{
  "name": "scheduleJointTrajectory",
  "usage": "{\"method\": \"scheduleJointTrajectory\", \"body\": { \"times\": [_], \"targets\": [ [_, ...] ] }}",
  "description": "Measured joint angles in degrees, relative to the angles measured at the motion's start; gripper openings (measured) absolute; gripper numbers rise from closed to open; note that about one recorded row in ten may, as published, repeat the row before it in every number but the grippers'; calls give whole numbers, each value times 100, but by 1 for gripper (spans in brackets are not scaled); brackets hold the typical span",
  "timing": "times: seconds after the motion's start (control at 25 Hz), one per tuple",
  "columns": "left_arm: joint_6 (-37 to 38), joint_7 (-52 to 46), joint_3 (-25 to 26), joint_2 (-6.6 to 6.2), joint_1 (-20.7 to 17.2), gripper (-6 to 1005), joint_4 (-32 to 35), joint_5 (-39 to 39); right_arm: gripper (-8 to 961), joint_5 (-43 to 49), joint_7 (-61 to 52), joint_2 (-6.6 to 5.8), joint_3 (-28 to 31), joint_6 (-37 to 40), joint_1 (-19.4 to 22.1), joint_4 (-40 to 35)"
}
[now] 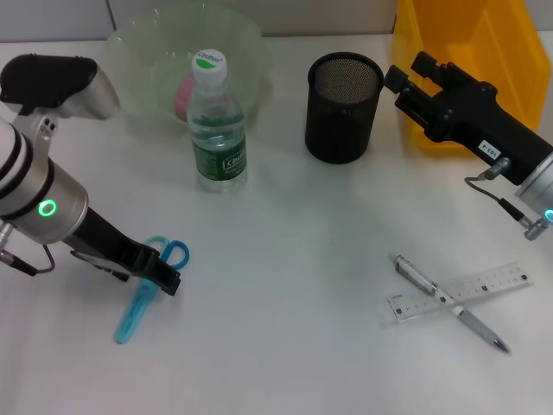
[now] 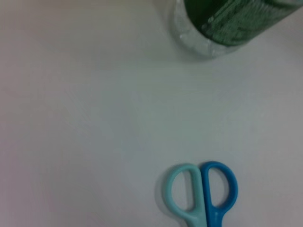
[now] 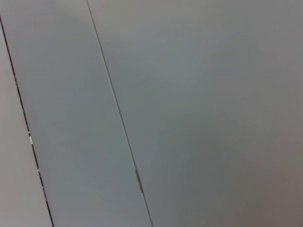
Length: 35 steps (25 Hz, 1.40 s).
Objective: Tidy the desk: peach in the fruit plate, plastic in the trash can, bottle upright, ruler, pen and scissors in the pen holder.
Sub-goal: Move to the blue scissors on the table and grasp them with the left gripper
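Where left tool [image 1: 164, 278] meets scissors [image 1: 147, 294], jaws open

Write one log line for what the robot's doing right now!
left gripper at scissors | right gripper raised near trash can | bottle upright | pen, ruler on desk

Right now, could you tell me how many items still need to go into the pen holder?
3: the scissors at the left tool, and the pen crossed over the ruler on the desk's right. The pen holder looks empty.
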State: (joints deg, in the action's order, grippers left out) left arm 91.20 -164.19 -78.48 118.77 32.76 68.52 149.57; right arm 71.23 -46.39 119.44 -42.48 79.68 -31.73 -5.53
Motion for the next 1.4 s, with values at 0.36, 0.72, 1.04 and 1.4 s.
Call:
{"method": "scheduleJointTrajectory", "body": {
  "times": [0.36, 0.72, 1.04, 1.4],
  "targets": [
    [-98, 28, -53, -9, 64, 781, -149, 18, 575, 294, -217, -36, -458, 403, 206, -370],
    [-76, -53, -205, 3, 125, 780, -122, 187, 575, 512, -739, -42, -470, 703, 633, -972],
    [49, -70, -268, 24, 326, 784, -48, 405, 575, 503, -738, -15, -495, 716, 639, -928],
    [219, -77, -438, 43, 416, 784, 4, 533, 575, 489, -739, -8, -471, 689, 615, -802]
  ]
}}
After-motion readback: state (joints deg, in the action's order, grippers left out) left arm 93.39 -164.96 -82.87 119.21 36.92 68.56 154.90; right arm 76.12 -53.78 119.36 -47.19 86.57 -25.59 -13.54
